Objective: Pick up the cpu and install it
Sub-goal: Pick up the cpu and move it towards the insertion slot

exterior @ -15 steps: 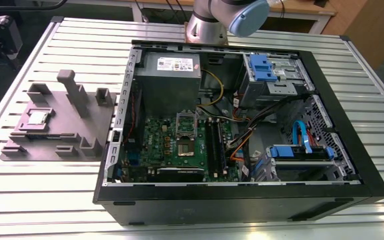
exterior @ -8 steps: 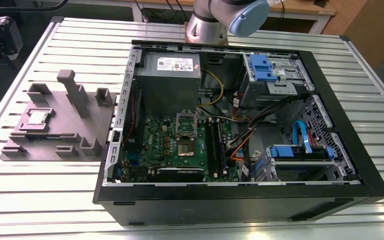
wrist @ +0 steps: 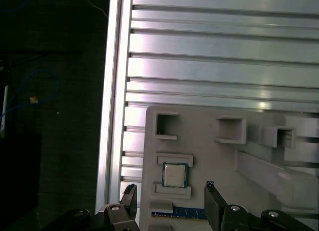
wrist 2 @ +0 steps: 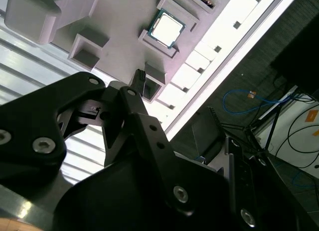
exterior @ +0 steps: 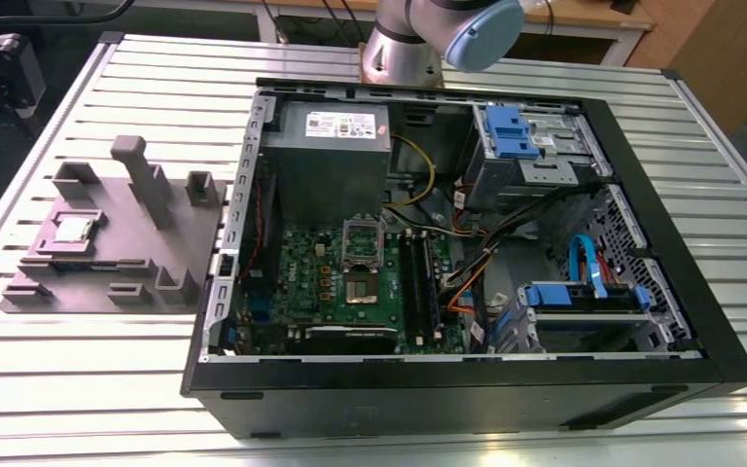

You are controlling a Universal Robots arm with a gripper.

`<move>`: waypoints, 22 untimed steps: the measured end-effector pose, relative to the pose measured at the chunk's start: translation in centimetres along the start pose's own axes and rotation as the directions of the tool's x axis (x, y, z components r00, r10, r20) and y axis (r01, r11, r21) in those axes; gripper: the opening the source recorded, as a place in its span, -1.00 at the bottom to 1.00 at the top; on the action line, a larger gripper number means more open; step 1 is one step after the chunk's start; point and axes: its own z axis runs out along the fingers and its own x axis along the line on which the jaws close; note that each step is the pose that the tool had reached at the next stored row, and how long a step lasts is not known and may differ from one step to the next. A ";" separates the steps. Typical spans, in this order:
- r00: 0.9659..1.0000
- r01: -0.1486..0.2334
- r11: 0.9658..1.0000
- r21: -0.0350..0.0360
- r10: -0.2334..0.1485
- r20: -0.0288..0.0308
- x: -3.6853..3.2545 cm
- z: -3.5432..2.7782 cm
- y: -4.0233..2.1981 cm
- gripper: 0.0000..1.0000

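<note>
The cpu (exterior: 73, 230) lies in a recess of the grey tray (exterior: 127, 245) on the counter (exterior: 88, 360), to the exterior view's left of the case (exterior: 478, 384). The pincer (wrist: 169, 187) hangs above it, fingers (wrist: 213, 206) apart and empty.

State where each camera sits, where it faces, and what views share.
Exterior view: off the arm, looking down on the slatted table, open computer case and grey fixture; the arm shows behind the case.
First wrist view: on the wrist, looking down past the open claw at the fixture.
Second wrist view: on the wrist, looking along the claw's black links at the fixture.
Shared: all show the cpu in the fixture.
</note>
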 end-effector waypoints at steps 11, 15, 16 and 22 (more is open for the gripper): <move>1.000 0.000 1.000 0.000 0.000 0.000 -0.01 0.28 -0.01 0.29; 1.000 0.000 1.000 0.000 0.000 0.000 -0.01 0.36 -0.02 0.29; 1.000 0.000 1.000 0.000 0.000 0.000 -0.01 0.38 -0.02 0.29; 1.000 0.000 1.000 0.000 0.000 0.000 -0.01 0.49 -0.02 0.29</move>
